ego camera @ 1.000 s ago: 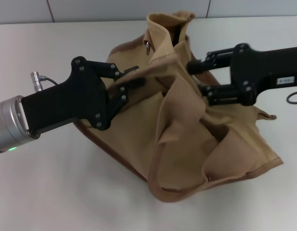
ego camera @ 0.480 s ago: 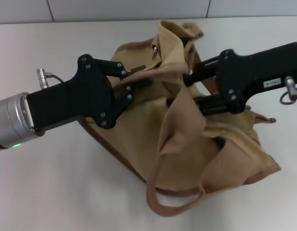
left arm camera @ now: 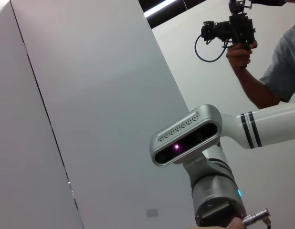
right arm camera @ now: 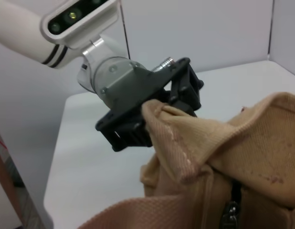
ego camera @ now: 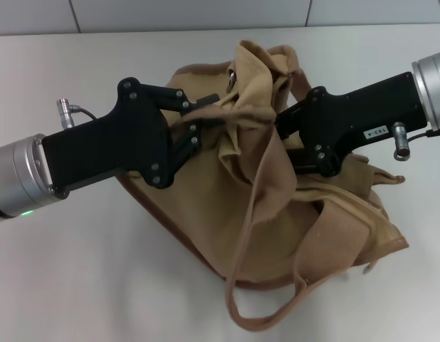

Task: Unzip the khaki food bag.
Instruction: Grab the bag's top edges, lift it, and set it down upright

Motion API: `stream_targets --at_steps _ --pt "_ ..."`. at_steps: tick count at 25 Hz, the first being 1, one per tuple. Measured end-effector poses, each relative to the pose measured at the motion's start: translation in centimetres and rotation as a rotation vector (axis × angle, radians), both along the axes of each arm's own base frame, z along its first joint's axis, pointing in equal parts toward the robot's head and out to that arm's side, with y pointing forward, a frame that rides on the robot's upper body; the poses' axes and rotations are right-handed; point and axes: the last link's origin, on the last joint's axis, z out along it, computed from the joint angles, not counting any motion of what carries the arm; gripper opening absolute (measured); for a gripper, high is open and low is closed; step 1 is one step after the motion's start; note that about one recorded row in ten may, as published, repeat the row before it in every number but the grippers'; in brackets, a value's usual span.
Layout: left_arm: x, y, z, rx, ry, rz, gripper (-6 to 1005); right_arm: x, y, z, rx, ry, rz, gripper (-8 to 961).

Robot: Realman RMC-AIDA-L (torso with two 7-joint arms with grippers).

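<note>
The khaki food bag (ego camera: 277, 221) lies crumpled in the middle of the white table (ego camera: 99, 285). My left gripper (ego camera: 204, 114) reaches in from the left and is shut on a raised fold of the bag's top edge; the right wrist view shows this gripper (right arm camera: 154, 117) pinching that fold. My right gripper (ego camera: 283, 139) comes in from the right, its tip buried in the bag's bunched fabric. A dark zipper pull (right arm camera: 229, 211) hangs in a seam of the bag (right arm camera: 262, 138) close to the right wrist camera. The left wrist view shows no bag.
One webbing handle loop (ego camera: 266, 317) hangs toward the table's front edge. A metal ring (ego camera: 233, 77) sits on the bag's far corner. The left wrist view shows my right arm with its wrist camera and a person holding a camera (left arm camera: 231, 28).
My right gripper has moved left and slightly down, deeper into the bag. The fabric has bunched between the grippers, and the handle loop has slid out at the front. The left gripper shifted slightly right.
</note>
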Motion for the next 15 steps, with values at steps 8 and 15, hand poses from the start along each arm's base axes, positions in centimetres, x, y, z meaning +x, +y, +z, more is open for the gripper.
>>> stream_targets --at_steps 8,15 --pt "0.1 0.1 0.2 0.007 -0.006 0.0 58 0.4 -0.6 1.0 0.061 0.004 0.01 237" --pt "-0.1 0.0 0.3 0.011 -0.011 0.001 58 0.8 -1.7 2.2 0.098 0.038 0.011 39"
